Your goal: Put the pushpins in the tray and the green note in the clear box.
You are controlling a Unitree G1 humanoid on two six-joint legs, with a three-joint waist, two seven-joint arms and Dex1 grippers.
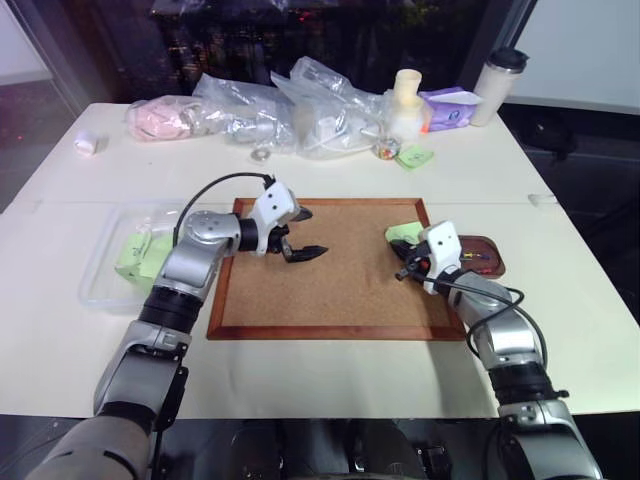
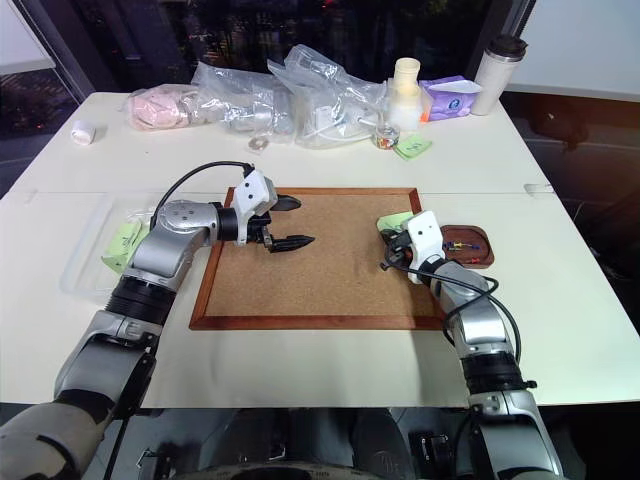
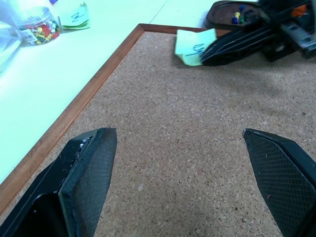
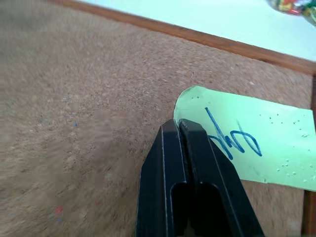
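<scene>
The green note (image 4: pixel 256 143), marked with blue scribbles, lies on the far right corner of the cork board (image 1: pixel 340 290). My right gripper (image 4: pixel 178 123) is shut at the note's near corner, its fingers pointing left across the board. Just right of the board sits the brown tray (image 1: pixel 495 268) with several pushpins (image 3: pixel 238 15) in it. At the table's left stands the clear box (image 1: pixel 95 280), with green notes inside. My left gripper (image 1: pixel 308 232) hovers open over the board's left half, nothing between its fingers (image 3: pixel 94 168).
Clear plastic bags (image 1: pixel 250 115), a white bottle (image 1: pixel 405 100), a small jar of pins (image 1: pixel 385 150), another green note (image 1: pixel 413 157), a purple pack and a tumbler (image 1: pixel 497 85) line the table's far side. A white roll (image 1: pixel 87 143) lies far left.
</scene>
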